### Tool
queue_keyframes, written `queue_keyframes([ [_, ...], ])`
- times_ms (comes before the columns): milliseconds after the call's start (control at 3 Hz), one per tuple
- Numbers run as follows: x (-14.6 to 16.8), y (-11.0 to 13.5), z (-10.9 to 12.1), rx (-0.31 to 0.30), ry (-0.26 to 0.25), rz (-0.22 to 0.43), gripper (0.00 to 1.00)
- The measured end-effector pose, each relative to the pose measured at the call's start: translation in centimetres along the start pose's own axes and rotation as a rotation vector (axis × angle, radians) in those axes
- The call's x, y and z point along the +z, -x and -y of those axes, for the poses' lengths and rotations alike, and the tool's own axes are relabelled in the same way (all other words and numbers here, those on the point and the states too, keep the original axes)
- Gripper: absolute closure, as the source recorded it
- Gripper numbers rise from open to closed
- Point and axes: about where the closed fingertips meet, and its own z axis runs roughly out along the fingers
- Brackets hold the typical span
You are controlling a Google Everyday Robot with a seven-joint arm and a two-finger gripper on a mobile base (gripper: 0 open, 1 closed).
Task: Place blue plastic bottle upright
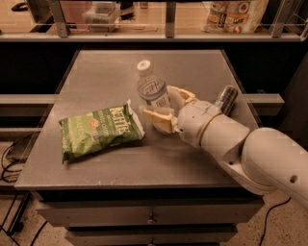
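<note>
The blue plastic bottle [151,90] is clear and ribbed, with a white cap and a pale label. It stands nearly upright, leaning slightly left, near the middle of the grey table [96,77]. My gripper [166,109] reaches in from the right and is open around the bottle's lower part. One tan finger [158,120] is in front of it and the other finger [177,96] is behind. The bottle's base is hidden by the fingers, so I cannot tell whether it touches the table.
A green chips bag [100,130] lies flat on the table, left of the gripper. A silver can [226,99] lies behind my arm near the right edge. A shelf with packages [231,14] runs along the back.
</note>
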Motion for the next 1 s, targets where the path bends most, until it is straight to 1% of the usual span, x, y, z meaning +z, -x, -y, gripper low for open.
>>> queue_keyframes([
  [333,-2.17,-0.20,0.32,0.007,-0.044,-0.038,0.00],
  [667,-3.16,-0.24,0.91,0.034,-0.089,-0.050,0.00],
  [1000,-3.15,-0.23,0.90,0.034,-0.089,-0.050,0.00],
])
